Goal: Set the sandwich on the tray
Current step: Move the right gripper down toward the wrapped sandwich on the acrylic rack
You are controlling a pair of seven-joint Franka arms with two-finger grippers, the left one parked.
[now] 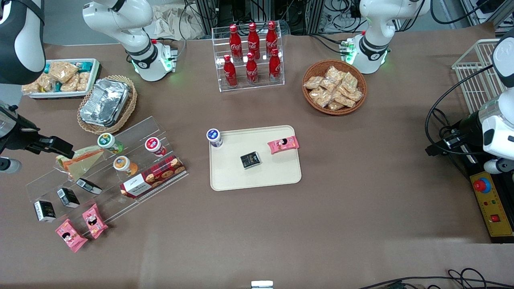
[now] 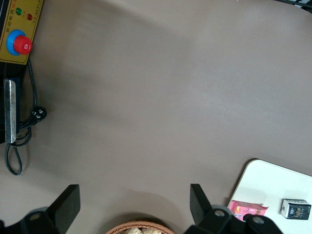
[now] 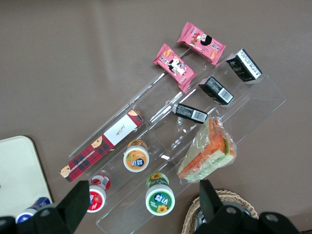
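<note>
The sandwich, a clear-wrapped wedge with orange and green filling, lies on the top step of a clear acrylic shelf toward the working arm's end of the table. In the right wrist view the sandwich lies beside a green-lidded jar. My gripper hovers above the shelf close to the sandwich. It is open, its fingers wide apart with nothing held. The cream tray lies at the table's middle; its corner shows in the wrist view.
The tray carries a pink packet, a black packet and a blue-lidded jar. The shelf holds jars, a plaid box, black packets and pink packets. A foil tray in a wicker basket stands beside the shelf.
</note>
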